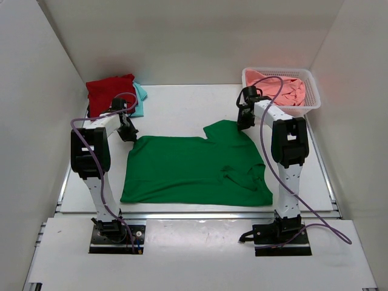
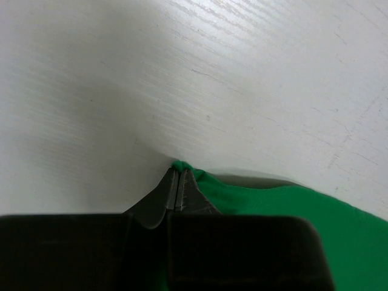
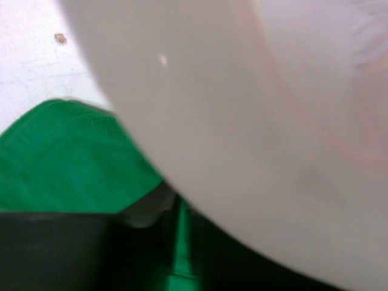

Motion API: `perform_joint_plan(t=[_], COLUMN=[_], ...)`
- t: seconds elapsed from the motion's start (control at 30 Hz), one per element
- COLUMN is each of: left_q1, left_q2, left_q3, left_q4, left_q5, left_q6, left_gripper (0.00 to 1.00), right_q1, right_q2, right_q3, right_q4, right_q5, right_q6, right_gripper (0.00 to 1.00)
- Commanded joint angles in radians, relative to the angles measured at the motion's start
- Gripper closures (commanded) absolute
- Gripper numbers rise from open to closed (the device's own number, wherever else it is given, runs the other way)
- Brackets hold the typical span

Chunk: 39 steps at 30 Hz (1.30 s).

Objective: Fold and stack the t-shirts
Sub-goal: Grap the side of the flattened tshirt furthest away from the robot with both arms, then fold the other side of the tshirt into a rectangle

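The bright green t-shirt lies spread flat in the middle of the table. My left gripper is shut on its far left corner; in the left wrist view the fingertips pinch a small tuft of green cloth just above the table. My right gripper is at the shirt's far right corner, next to the basket. In the right wrist view its jaws are still slightly open and closing, with green cloth showing between them. The dark red t-shirt lies on the pale turquoise one at the back left. The salmon pink t-shirt lies crumpled in the basket.
The white mesh basket stands at the back right, close to my right gripper; its blurred wall fills much of the right wrist view. White walls enclose the table on the left, back and right.
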Motion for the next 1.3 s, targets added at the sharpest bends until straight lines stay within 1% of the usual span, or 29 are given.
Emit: perform_joint_plan(t=[0.0,0.23,0.33,0.43,0.53,0.6,0.7,0.9,1.0,1.1,1.27], left_q1=[-0.002,-0.004,-0.007,0.006,0.018,0.029,0.019,0.036,0.058,0.075,0.070], left_q2=[-0.058,-0.071,-0.097,-0.135,-0.175,-0.199,-0.247,-0.360,-0.432,-0.471,-0.534], left_q3=[-0.016,-0.004,-0.006,-0.009,-0.027,-0.045,-0.107,-0.229,-0.291,-0.331,-0.391], left_q4=[-0.016,-0.022,-0.027,-0.044,-0.042,-0.038,-0.035,-0.036,-0.044,-0.058,-0.059], left_q5=[0.018,0.022,0.024,0.029,0.041,0.048,0.055,0.050,0.045,0.029,0.010], left_q6=[0.001,-0.003,-0.014,-0.017,-0.014,-0.015,-0.014,-0.015,-0.011,0.001,0.017], left_gripper=[1.00,1.00,1.00,1.00,1.00,1.00,1.00,1.00,1.00,1.00,1.00], right_q1=[0.013,0.022,0.016,0.008,-0.007,-0.024,-0.036,-0.062,-0.077,-0.068,-0.062], right_q2=[0.021,-0.037,-0.068,-0.127,-0.226,-0.311,-0.420,-0.624,-0.707,-0.795,-0.898], right_q3=[0.040,0.044,0.069,0.051,-0.034,-0.132,-0.256,-0.497,-0.600,-0.695,-0.837], right_q4=[0.023,0.043,0.031,0.031,0.062,0.085,0.109,0.140,0.138,0.146,0.148], right_q5=[-0.013,0.012,0.014,-0.003,-0.043,-0.056,-0.083,-0.144,-0.161,-0.186,-0.204], right_q6=[-0.013,-0.048,-0.066,-0.080,-0.103,-0.109,-0.112,-0.088,-0.082,-0.083,-0.062], right_gripper=[1.00,1.00,1.00,1.00,1.00,1.00,1.00,1.00,1.00,1.00,1.00])
